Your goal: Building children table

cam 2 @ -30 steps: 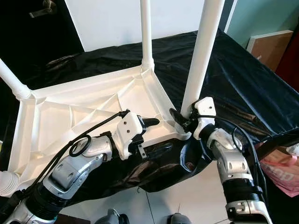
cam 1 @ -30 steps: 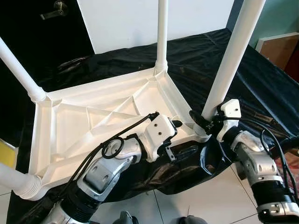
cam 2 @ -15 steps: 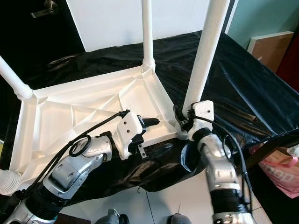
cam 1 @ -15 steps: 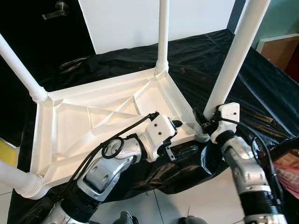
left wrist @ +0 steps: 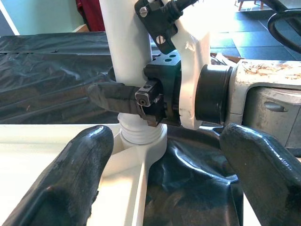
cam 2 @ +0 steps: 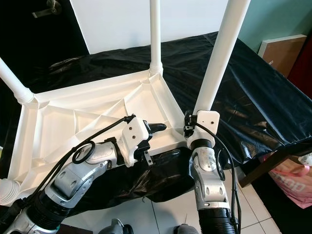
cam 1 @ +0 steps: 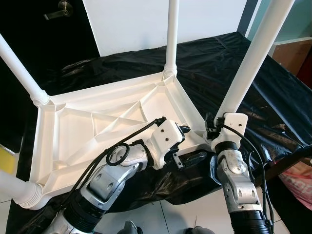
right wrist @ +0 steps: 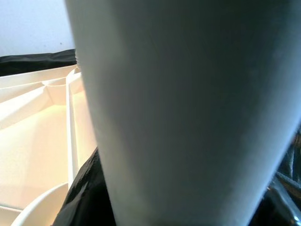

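Observation:
The white plastic table lies upside down on a black sheet, its legs pointing up. My right gripper is shut on the near right leg just above its ribbed socket; one black finger lies across the leg. The leg leans to the right at its top and appears very close in the right wrist view. My left gripper is open beside the table's near right corner, its two fingertips spread wide and pointing at the right gripper, holding nothing.
Three other legs stand at the far left, the back and the near left corner. The black sheet hangs over the front edge above a tiled floor. A pink bag and a brown board are on the right.
My right forearm has swung in from the right to stand nearly upright below the corner, still gripping the leg. The leg's top leans further right. The left arm is still.

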Motion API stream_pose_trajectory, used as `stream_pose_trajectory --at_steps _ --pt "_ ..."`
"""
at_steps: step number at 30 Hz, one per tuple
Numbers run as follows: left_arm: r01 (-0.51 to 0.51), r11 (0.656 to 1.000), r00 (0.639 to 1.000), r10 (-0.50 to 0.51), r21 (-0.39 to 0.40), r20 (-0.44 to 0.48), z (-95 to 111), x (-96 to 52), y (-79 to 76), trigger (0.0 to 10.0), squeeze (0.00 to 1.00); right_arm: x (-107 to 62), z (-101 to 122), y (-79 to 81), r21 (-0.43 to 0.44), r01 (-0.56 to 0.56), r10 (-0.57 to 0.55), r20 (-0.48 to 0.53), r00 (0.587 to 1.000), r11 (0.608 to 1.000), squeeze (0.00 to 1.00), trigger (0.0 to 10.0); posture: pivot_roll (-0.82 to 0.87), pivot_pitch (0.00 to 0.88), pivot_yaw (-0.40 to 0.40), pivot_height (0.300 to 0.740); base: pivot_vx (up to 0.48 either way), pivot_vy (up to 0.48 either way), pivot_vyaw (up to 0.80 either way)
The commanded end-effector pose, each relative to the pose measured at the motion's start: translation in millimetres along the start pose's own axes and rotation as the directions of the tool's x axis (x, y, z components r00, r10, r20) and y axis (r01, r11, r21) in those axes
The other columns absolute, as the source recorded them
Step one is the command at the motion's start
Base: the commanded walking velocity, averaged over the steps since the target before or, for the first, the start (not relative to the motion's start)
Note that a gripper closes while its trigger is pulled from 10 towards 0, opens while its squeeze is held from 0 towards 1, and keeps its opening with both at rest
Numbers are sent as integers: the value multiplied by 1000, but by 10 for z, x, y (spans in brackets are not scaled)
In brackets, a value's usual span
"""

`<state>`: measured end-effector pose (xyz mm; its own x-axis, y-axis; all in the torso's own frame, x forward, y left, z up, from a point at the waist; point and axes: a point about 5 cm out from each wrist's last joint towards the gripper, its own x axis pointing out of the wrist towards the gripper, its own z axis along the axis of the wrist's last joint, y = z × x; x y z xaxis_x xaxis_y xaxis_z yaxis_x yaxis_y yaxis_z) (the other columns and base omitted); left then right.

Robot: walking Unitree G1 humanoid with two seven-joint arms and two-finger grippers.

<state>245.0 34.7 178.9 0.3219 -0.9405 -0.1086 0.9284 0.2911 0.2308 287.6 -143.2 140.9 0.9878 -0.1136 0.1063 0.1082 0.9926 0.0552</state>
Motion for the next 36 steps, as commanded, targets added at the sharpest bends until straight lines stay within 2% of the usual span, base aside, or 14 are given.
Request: stream_pose_trajectory --at_steps 1,9,10,13,14,19,26,29,30,33,36 --pt "38 999 999 -38 5 -14 -20 -10 -23 10000 0 -68 -177 -9 19 22 -20 -97 995 1000 0 10000 -76 74 40 740 0 0 0" --pt "32 999 999 -32 4 -12 -21 -10 -19 10000 0 -67 -135 -14 9 25 -24 -81 996 1000 0 10000 -74 78 36 740 0 0 0" --pt "31 1000 999 -31 4 -12 -21 -11 -19 10000 0 -67 -126 -16 8 24 -24 -77 997 1000 576 10000 -74 78 36 740 0 0 0" --pt "30 1000 999 -30 3 -13 -22 -12 -19 10000 0 -65 -117 -26 5 21 -21 -73 997 1000 576 10000 -74 79 36 740 0 0 0" --pt "29 1000 999 -29 3 -13 -22 -14 -19 10000 0 -64 -100 -36 10 10 -9 -64 998 1000 1000 10000 -73 81 38 740 0 0 0" --pt "27 1000 1000 -27 2 -13 -20 -18 -16 10000 0 -56 -59 -63 14 -21 22 -40 999 1000 1000 10000 -73 83 39 740 0 0 0" --pt "28 1000 1000 -28 1 -14 -17 -18 -17 10000 0 -8 5 -196 1 -93 93 -15 996 996 1000 10000 -75 89 43 740 0 0 0" --pt "29 1000 999 -29 -1 -14 -18 -18 -16 10000 0 17 35 -225 -5 -188 188 -9 982 982 1000 10000 -79 92 46 740 0 0 0" --pt "29 1000 999 -29 -1 -14 -18 -17 -16 10000 0 24 43 -222 -6 -230 230 -9 973 973 0 10000 -80 92 46 740 0 0 0" --pt "29 1000 999 -29 0 -13 -17 -15 -16 10000 0 30 48 -216 -5 -271 271 -11 962 962 0 10000 -81 92 47 740 0 0 0" --pt "29 1000 999 -29 0 -13 -17 -17 -10 10000 0 57 64 -225 -12 -400 400 -20 916 916 0 10000 -81 89 49 740 0 0 0"
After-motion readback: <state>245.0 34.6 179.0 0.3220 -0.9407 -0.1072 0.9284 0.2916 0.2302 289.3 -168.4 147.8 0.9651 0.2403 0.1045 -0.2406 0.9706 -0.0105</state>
